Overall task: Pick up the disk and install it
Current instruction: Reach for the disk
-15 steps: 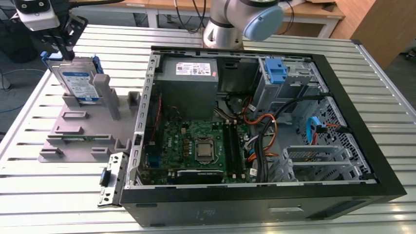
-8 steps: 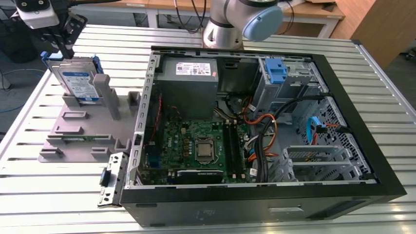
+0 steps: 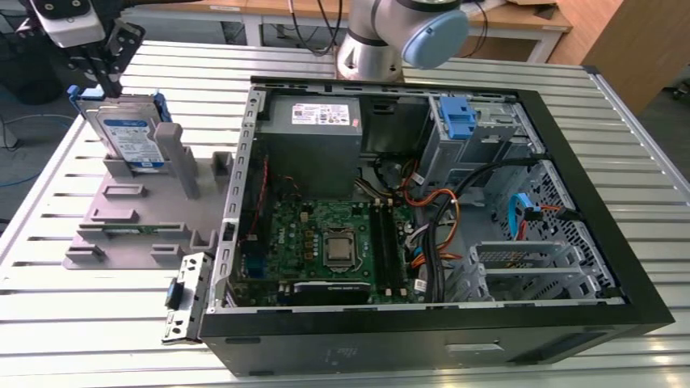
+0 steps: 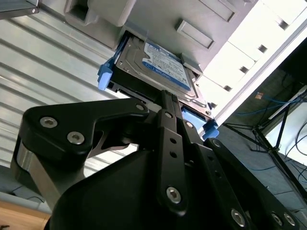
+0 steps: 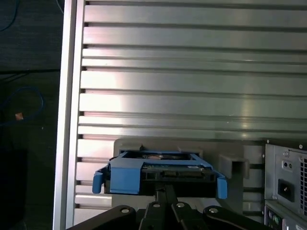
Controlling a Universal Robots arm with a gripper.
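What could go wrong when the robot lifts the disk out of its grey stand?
The disk stands upright in a grey stand, so a crooked pull might jam it. The gripper is at its thin top edge, so it might slip. Cables crowd the open computer and might snag it.

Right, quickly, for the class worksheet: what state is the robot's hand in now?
Hand: closed; it is at the upper edge of the disk.
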